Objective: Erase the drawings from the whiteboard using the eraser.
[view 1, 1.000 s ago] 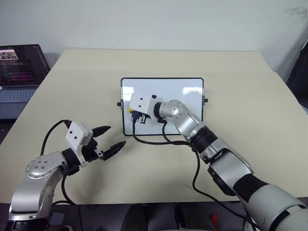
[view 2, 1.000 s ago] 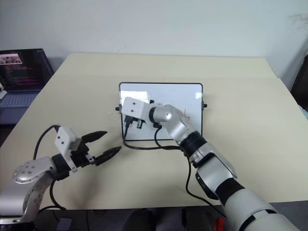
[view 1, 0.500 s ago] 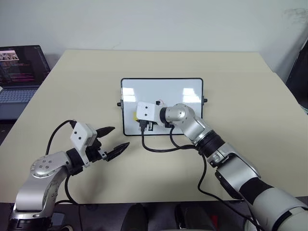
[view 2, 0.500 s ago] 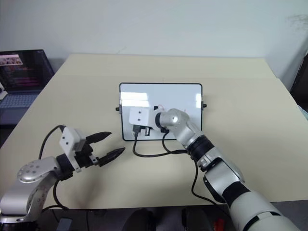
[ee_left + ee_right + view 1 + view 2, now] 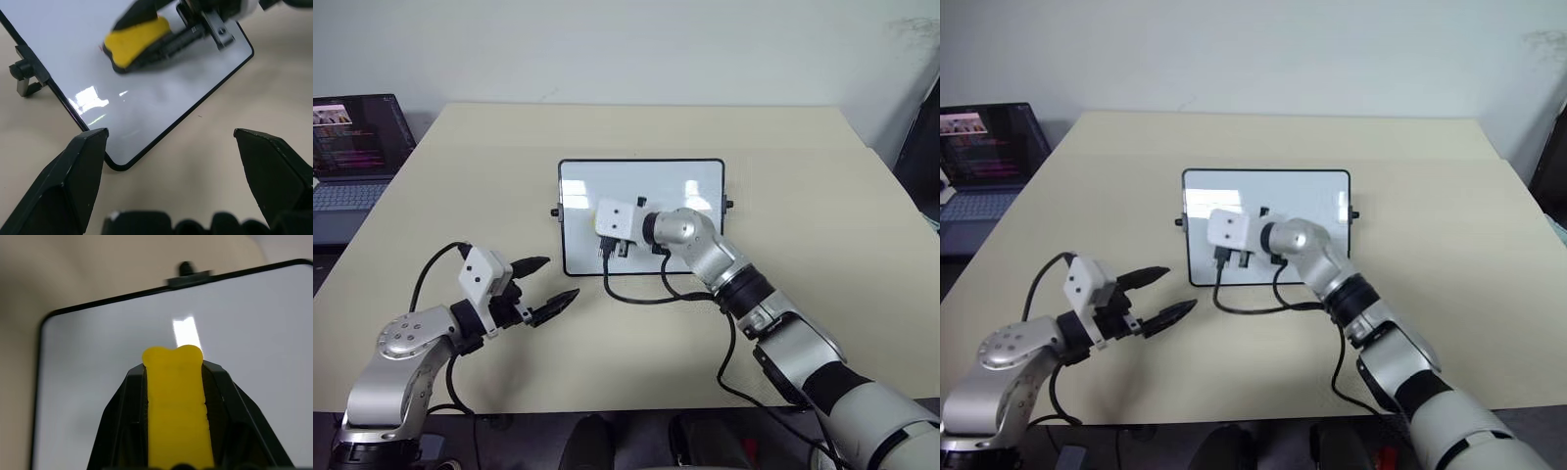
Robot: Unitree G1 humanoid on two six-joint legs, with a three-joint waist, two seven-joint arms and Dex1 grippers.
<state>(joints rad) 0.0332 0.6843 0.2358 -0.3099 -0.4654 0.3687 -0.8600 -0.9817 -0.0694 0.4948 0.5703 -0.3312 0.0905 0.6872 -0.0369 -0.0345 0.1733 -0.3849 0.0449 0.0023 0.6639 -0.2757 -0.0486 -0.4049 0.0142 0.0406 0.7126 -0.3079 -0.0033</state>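
Note:
The whiteboard (image 5: 685, 181) stands propped up at the middle of the tan table. My right gripper (image 5: 172, 367) is shut on the yellow eraser (image 5: 134, 43), which it holds over the board's left half. The eraser's dark underside faces the white surface. I cannot tell whether it touches the board. A tiny red trace (image 5: 101, 47) of the drawings shows beside the eraser's end. The rest of the board that I can see is white, and my right hand hides part of it. My left gripper (image 5: 553, 277) hovers open and empty over the table, in front of the board's near left corner.
An open laptop (image 5: 352, 147) stands off the table's far left edge. A black cable (image 5: 646, 297) from my right wrist loops on the table just in front of the board. Small black knobs (image 5: 555, 211) stick out at the board's short sides.
My right gripper has slid the eraser a little to the right and toward me, away from the board's left edge. The left arm has moved a little to the right.

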